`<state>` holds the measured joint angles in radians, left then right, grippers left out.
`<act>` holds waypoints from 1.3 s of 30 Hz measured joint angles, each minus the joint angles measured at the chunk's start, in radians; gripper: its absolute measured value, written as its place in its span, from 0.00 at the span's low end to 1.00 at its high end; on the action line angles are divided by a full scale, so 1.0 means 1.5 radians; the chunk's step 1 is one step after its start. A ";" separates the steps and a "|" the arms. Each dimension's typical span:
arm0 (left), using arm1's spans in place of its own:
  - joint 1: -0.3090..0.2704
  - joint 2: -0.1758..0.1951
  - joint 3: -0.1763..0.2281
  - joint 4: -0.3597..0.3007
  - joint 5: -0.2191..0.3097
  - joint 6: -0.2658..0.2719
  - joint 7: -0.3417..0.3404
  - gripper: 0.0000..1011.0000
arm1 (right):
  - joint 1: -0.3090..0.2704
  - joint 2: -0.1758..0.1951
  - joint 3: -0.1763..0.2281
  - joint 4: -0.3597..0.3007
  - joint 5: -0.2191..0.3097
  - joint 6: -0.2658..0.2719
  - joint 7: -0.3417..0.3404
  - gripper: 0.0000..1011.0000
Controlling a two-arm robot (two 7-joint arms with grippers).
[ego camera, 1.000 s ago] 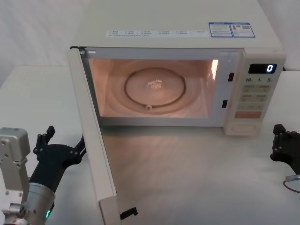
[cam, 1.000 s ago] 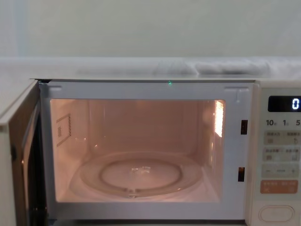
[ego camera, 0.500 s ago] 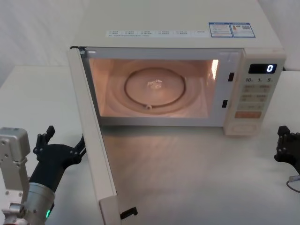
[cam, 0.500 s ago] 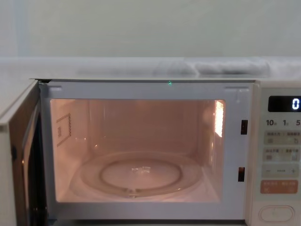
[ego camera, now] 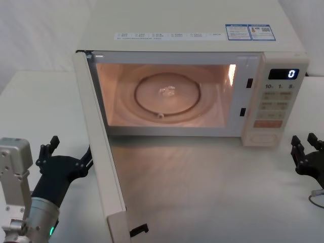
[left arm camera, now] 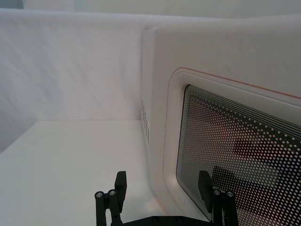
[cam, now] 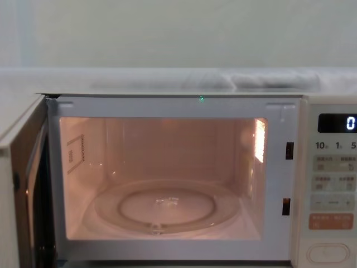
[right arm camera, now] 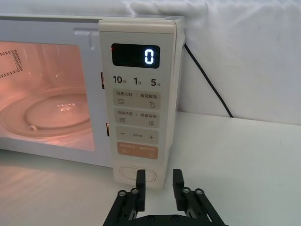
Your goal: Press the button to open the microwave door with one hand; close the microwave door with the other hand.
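The microwave door (ego camera: 98, 147) stands fully open, swung out toward the table's front edge from its hinge at the oven's left side; the lit cavity shows the glass turntable (ego camera: 167, 96). The button (right arm camera: 138, 174) sits at the bottom of the control panel (ego camera: 276, 104), under the orange key. The left gripper (ego camera: 63, 162), jaws apart, rests just beside the door's outer face. The right gripper (right arm camera: 158, 186), jaws apart, hovers near the button without touching it.

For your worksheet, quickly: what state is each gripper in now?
Left gripper: open, empty, beside the microwave door.
Right gripper: open, empty, before the button.
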<state>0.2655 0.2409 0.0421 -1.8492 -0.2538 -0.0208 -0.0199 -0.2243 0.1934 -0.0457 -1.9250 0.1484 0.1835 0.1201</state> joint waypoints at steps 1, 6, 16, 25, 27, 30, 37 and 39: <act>0.000 0.000 0.000 0.000 0.000 0.000 0.000 0.99 | 0.000 0.000 0.000 0.000 0.000 0.000 0.000 0.38; 0.000 0.000 0.000 0.000 0.000 0.000 0.000 0.99 | 0.000 0.000 0.000 0.000 0.000 0.000 0.000 0.56; 0.000 0.000 0.000 0.000 0.000 0.000 0.000 0.99 | 0.000 0.000 0.000 -0.001 0.000 0.000 0.000 0.85; 0.000 0.000 0.000 0.000 0.000 0.000 0.000 0.99 | 0.000 0.000 0.000 -0.001 0.000 0.000 0.000 0.99; 0.000 0.000 0.000 0.000 0.000 0.000 0.000 0.99 | 0.000 0.000 0.000 -0.001 0.000 0.000 0.000 0.99; 0.000 0.000 0.000 0.000 0.000 0.000 0.000 0.99 | 0.000 0.000 0.000 -0.001 0.000 0.000 0.000 0.99; 0.000 0.000 0.000 0.000 0.000 0.000 0.000 0.99 | 0.000 0.000 0.000 -0.001 0.000 0.000 0.000 0.99; 0.000 0.000 0.000 0.000 0.000 0.000 0.000 0.97 | 0.000 0.000 0.000 -0.001 0.000 0.000 0.000 0.99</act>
<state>0.2655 0.2409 0.0421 -1.8492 -0.2538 -0.0208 -0.0200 -0.2243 0.1934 -0.0463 -1.9258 0.1484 0.1836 0.1207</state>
